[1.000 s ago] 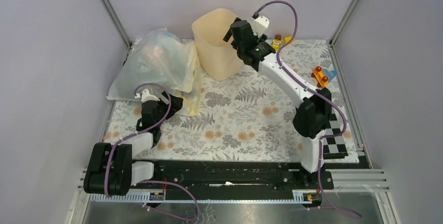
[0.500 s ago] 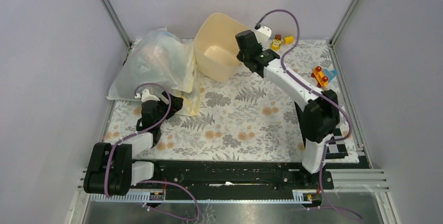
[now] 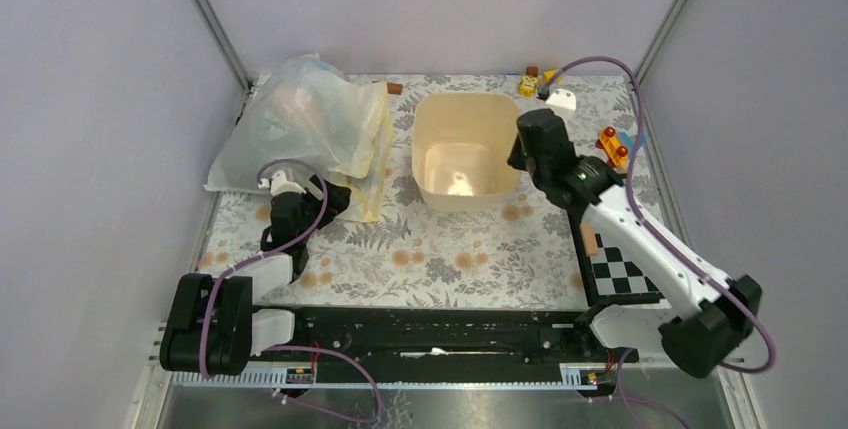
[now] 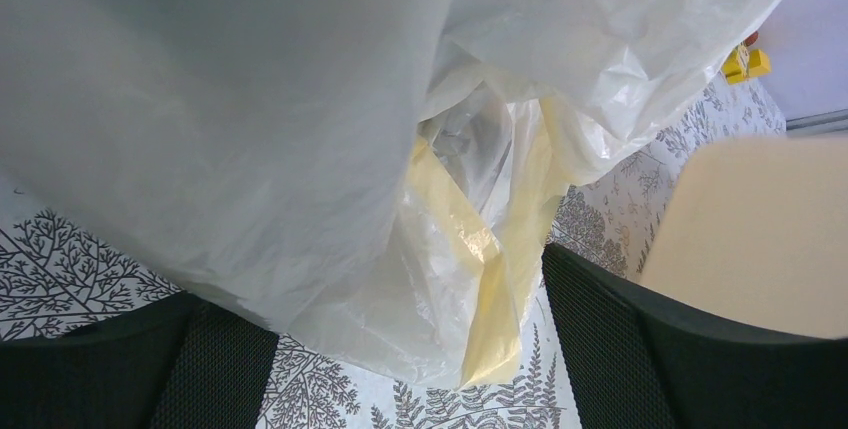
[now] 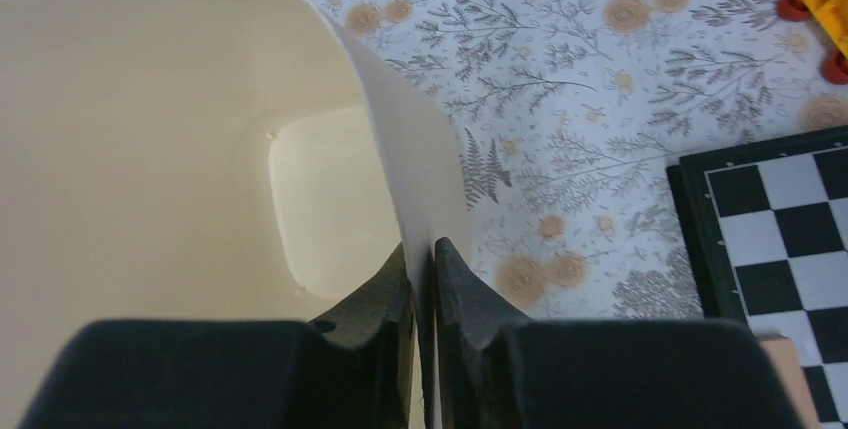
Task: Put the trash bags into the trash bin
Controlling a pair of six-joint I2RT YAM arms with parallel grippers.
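Observation:
The cream trash bin (image 3: 465, 101) is held tilted at the back middle of the mat, its mouth open to the camera. My right gripper (image 3: 519, 155) is shut on its right wall: in the right wrist view one finger sits inside the bin (image 5: 150, 149) and one outside, pinching the thin wall (image 5: 420, 259). My left gripper (image 3: 318, 195) lies open at the near edge of a heap of plastic, where a bulky whitish bag (image 3: 295, 114) and a pale yellow bag (image 4: 500, 269) hang between its spread fingers (image 4: 370, 279) without being pinched. I can make out the trash bags in that heap.
Small toys lie at the back right: yellow ones (image 3: 530, 81) and an orange-red one (image 3: 612, 143). A checkerboard (image 3: 625, 271) and a small wooden block (image 3: 592, 245) lie near the right arm. A brown bit (image 3: 394, 89) sits beside the heap. Frame posts and walls close in both sides.
My right gripper closed on the bin's wall and pulled the bin from the back toward the right and nearer; it is now tilted toward the camera. The left arm has not moved.

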